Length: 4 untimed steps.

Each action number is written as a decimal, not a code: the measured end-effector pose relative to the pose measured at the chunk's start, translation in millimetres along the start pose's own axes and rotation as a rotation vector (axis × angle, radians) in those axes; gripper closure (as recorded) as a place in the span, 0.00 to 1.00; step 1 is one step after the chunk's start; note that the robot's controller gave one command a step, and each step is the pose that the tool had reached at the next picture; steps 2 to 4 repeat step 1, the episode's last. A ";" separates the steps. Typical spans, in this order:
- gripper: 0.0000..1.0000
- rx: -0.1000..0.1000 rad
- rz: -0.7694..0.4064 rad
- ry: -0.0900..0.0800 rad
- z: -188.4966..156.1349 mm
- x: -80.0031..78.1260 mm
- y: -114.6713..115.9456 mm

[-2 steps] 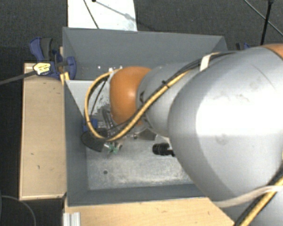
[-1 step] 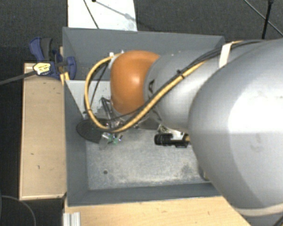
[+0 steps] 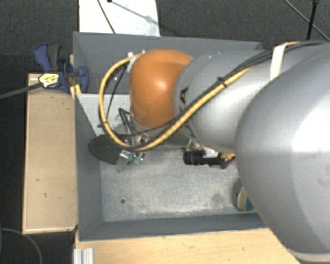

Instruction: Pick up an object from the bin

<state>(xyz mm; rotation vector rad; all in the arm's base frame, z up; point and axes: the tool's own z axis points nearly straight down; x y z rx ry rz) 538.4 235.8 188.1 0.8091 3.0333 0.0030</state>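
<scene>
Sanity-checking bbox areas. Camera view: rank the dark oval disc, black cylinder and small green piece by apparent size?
1. dark oval disc, at the left of the bin, partly covered.
2. black cylinder, mid-bin. It looks clearly smaller than the disc.
3. small green piece, beside the disc, clearly smallest.

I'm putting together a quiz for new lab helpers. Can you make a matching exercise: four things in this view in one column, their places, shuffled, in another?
Things:
1 dark flat oval
2 black tube
3 pale and teal thing
4 gripper

Places:
a under the orange cover
b left end of the bin floor
c at the edge of the arm, right side
d middle of the floor, lying flat

Pairs: 1-b; 2-d; 3-c; 4-a.
</scene>
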 end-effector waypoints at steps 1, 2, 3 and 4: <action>1.00 -0.002 -0.004 -0.003 -53.9 -9.4 -1.3; 1.00 -0.002 -0.004 -0.003 -53.9 -9.4 -1.3; 1.00 -0.002 -0.004 -0.003 -53.9 -9.4 -1.3; 1.00 -0.002 -0.004 -0.003 -53.9 -9.4 -1.3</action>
